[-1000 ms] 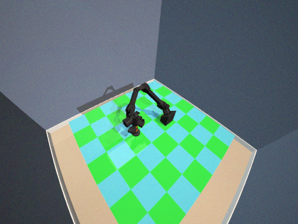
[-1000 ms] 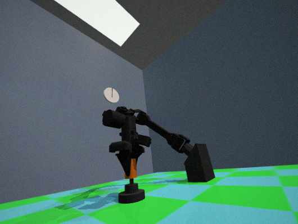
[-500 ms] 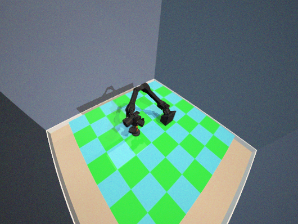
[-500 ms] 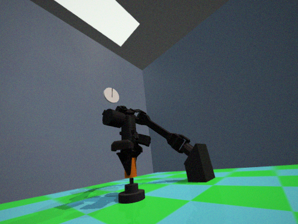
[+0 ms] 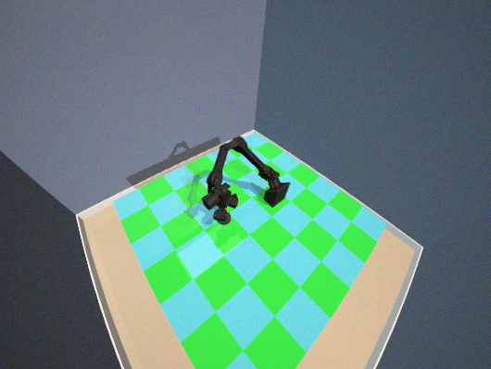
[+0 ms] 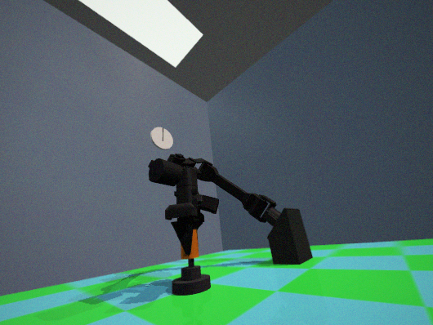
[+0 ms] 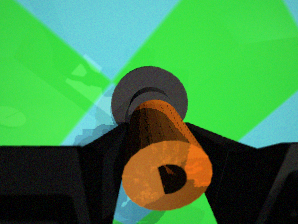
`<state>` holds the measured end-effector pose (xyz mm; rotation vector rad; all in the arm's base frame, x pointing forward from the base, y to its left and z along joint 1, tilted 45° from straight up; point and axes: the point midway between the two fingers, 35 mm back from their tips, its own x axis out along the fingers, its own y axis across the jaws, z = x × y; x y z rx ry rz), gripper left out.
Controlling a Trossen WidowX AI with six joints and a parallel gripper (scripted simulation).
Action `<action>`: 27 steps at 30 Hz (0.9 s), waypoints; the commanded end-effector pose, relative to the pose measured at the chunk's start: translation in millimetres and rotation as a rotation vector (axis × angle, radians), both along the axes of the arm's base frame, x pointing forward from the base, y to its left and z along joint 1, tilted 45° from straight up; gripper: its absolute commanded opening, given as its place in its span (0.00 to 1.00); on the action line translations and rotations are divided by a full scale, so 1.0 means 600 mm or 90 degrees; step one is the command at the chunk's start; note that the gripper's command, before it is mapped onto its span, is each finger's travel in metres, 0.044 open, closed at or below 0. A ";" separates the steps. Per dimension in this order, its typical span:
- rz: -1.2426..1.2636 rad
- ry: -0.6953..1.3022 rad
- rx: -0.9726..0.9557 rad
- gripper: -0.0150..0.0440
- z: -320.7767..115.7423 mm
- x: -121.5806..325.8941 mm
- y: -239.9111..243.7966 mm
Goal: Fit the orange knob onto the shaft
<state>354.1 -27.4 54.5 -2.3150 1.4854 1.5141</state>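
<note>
on the checkered worktop [image 5: 272, 237] [image 6: 351, 286] [image 7: 220, 65], the round pedestal [image 5: 225, 221] [image 6: 191, 285] [image 7: 172, 82] is standing at my wrist view's twelve o'clock. my jaws [image 5: 223, 210] [image 6: 189, 249] are gripping the orange knob [image 6: 195, 243] [image 7: 150, 192] above it; i should be turning it gently under light downward pressure, feeling for the flat.
</note>
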 end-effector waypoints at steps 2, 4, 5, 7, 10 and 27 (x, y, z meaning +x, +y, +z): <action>0.003 0.001 -0.002 0.25 -0.001 -0.001 -0.001; 0.003 0.001 -0.002 0.25 -0.001 -0.001 -0.002; 0.003 0.001 -0.002 0.25 -0.002 -0.001 -0.002; 0.003 0.001 -0.002 0.25 -0.002 -0.001 -0.003; 0.003 0.001 -0.002 0.25 -0.001 0.000 -0.002; 0.060 0.056 -0.009 0.25 0.005 0.001 0.003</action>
